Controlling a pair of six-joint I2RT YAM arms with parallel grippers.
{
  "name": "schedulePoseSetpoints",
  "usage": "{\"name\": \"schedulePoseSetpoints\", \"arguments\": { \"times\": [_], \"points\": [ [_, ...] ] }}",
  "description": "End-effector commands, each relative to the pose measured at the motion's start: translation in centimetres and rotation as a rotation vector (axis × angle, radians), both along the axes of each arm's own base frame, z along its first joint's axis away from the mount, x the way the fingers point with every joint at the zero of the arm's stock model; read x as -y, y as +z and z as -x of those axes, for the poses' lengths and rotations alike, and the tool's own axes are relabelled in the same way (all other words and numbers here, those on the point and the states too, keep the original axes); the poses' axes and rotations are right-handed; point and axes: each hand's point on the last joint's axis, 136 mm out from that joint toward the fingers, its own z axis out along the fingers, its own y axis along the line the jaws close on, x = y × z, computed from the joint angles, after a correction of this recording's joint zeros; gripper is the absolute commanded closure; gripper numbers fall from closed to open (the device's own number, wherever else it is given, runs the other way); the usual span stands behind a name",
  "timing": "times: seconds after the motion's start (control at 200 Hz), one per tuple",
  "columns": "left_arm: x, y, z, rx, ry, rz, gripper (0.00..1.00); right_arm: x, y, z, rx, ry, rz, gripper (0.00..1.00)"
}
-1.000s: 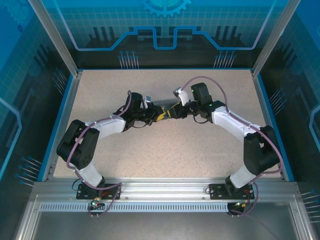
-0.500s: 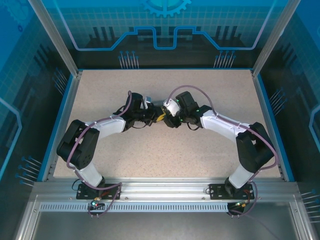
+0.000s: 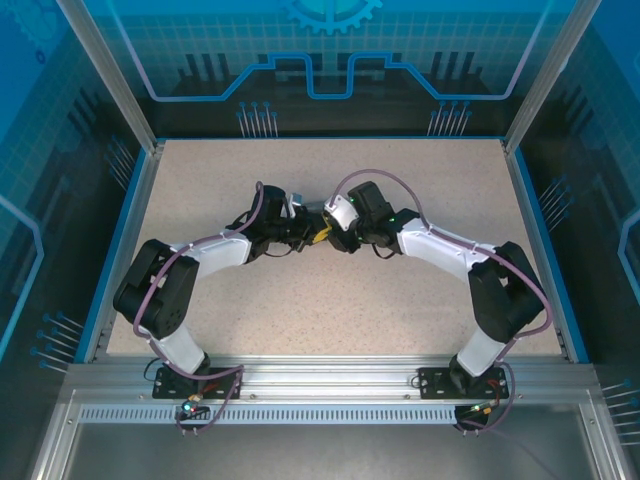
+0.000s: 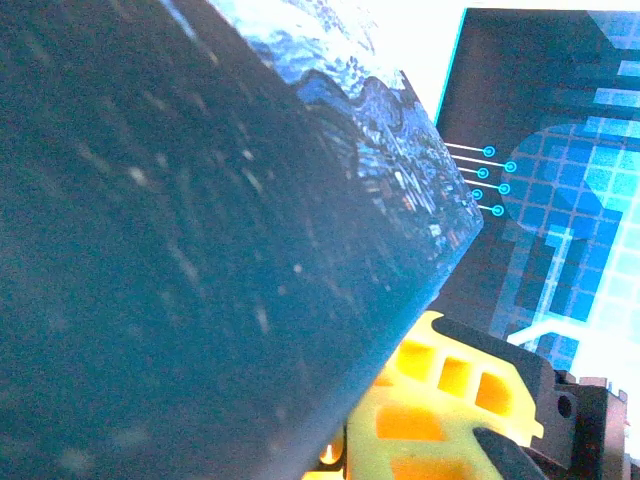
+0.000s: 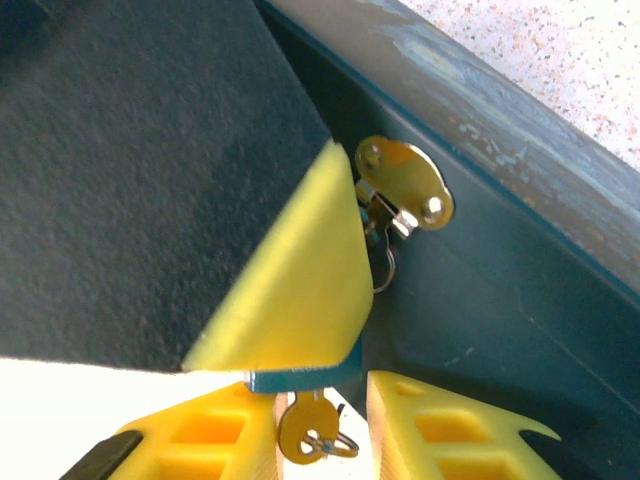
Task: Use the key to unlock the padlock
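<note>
Left gripper (image 3: 303,228): closed on the tin (image 4: 200,250); one yellow finger (image 4: 440,400) shows at the tin's 5 o'clock.
Right gripper (image 5: 322,405): fingers stand either side of the key (image 5: 303,428); cannot tell whether they pinch it.
Padlock (image 5: 295,378): near the tin's brass hasp (image 5: 405,193), at its 7 o'clock.
Key: at the padlock's 6 o'clock, touching it.

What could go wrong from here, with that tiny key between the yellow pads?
1. The right pincer straddles the small brassy key with slack; closing off-centre might knock it askew instead of gripping it.
2. The tiny blue padlock sits mostly hidden behind a yellow finger of the left pincer, so a twist may jam there.
3. That pincer clamps the starry-night painted tin; a hard push could shift it.
</note>
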Motion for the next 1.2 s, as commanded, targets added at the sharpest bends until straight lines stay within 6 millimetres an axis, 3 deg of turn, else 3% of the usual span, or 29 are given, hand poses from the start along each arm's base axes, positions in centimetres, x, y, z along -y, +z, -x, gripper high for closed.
{"name": "schedulePoseSetpoints", "arguments": {
  "times": [0.0,0.305,0.605,0.64,0.68,0.705,1.06,1.196],
  "points": [
    [0.5,1.8,-0.2,0.036,-0.026,0.022,1.00,-0.7,0.9,-0.7,0.038,0.010,0.007,0.74],
    [0.5,1.8,-0.2,0.040,-0.026,0.023,1.00,-0.6,0.7,-0.8,0.023,-0.004,0.006,1.00],
    [0.5,1.1,-0.2,0.039,-0.021,0.021,1.00,-1.3,2.6,0.6,-0.201,0.017,-0.254,1.00],
    [0.4,1.1,-0.2,0.038,-0.020,0.021,1.00,-1.4,2.8,0.7,-0.234,0.027,-0.283,0.91],
    [0.4,1.1,-0.3,0.039,-0.020,0.020,1.00,-1.3,2.8,0.8,-0.238,0.024,-0.289,0.75],
    [0.4,1.0,-0.3,0.040,-0.019,0.018,1.00,-1.2,2.8,0.9,-0.235,0.024,-0.286,0.71],
    [0.0,-0.7,0.1,0.054,-0.040,-0.040,1.00,2.5,4.0,1.2,-0.261,-0.137,-0.421,0.60],
    [-0.5,-2.2,0.8,0.055,-0.059,-0.084,1.00,2.3,4.0,1.5,-0.332,-0.211,-0.486,0.60]
  ]
}}
